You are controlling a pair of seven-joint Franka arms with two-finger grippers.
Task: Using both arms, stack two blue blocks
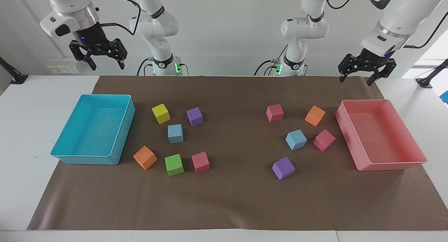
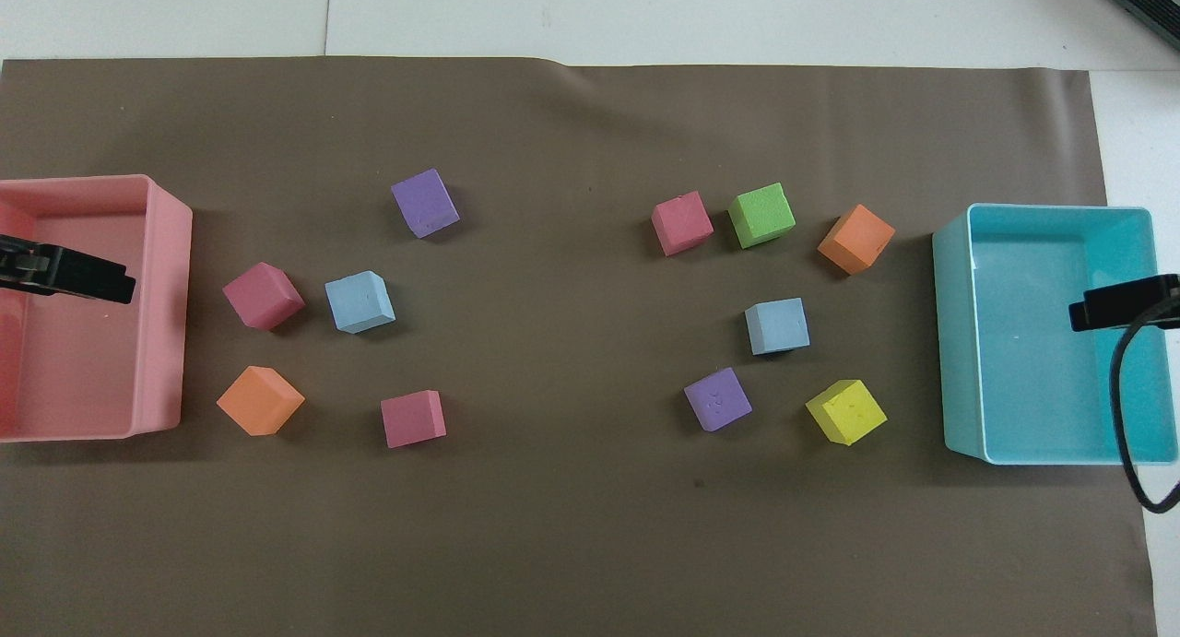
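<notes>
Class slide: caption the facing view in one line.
Both open grippers, left and right, raised; two blue blocks lie apart.

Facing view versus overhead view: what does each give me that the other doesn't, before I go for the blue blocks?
Facing view only: both arms' bases and wrists, the left gripper and right gripper raised, open, empty. Overhead view only: true spacing across the brown mat; just finger tips over the pink tray and turquoise tray. Both: the two blue blocks apart, unstacked, among other cubes.

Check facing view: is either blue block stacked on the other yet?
No: one blue block sits among the cubes beside the turquoise tray, the other blue block near the pink tray.
</notes>
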